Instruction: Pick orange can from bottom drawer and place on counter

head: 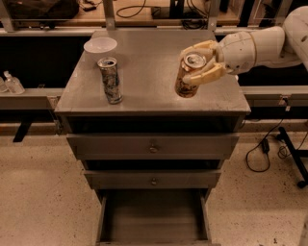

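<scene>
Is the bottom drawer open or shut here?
Open: the bottom drawer is pulled out, bare floor showing. The gripper holds the orange can over the counter.

A lab or workshop, by the look: the gripper [193,63], clasping the can [185,87], hangs over the counter [144,62] of a grey metal cabinet [120,145]. Speckled hard floor [38,192] lies below it, loose cables [263,144] beneath and behind it, and workbenches [144,14] beyond.

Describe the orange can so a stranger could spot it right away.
Find the grey metal counter. Above its right side, the gripper is shut on the orange can. Unlike the taller patterned can standing at left, it is orange-brown and held.
</scene>
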### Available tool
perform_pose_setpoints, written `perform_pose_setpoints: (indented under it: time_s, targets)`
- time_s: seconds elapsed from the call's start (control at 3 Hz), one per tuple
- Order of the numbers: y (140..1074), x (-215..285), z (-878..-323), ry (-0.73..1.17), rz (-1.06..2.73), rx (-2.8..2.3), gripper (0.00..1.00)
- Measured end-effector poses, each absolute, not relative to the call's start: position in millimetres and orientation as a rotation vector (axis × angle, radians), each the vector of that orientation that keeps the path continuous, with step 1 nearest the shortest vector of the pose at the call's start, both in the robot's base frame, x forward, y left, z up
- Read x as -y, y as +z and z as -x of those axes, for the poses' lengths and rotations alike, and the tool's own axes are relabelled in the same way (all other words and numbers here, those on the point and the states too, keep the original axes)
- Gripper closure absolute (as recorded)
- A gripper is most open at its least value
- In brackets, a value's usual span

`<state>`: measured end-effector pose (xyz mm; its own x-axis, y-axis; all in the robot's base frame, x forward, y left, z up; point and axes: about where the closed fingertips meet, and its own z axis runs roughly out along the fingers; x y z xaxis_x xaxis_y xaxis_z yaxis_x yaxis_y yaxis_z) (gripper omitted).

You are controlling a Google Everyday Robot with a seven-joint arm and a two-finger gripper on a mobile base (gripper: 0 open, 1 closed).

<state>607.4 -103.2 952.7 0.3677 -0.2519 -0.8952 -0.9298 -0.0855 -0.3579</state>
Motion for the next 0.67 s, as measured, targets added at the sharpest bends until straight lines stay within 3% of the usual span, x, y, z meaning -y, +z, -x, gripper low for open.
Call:
perform_pose_setpoints:
  time_s: [0.67]
  targets:
    - [929.2,90.6,-668.5,0.756,1.379,-1.435,1.0]
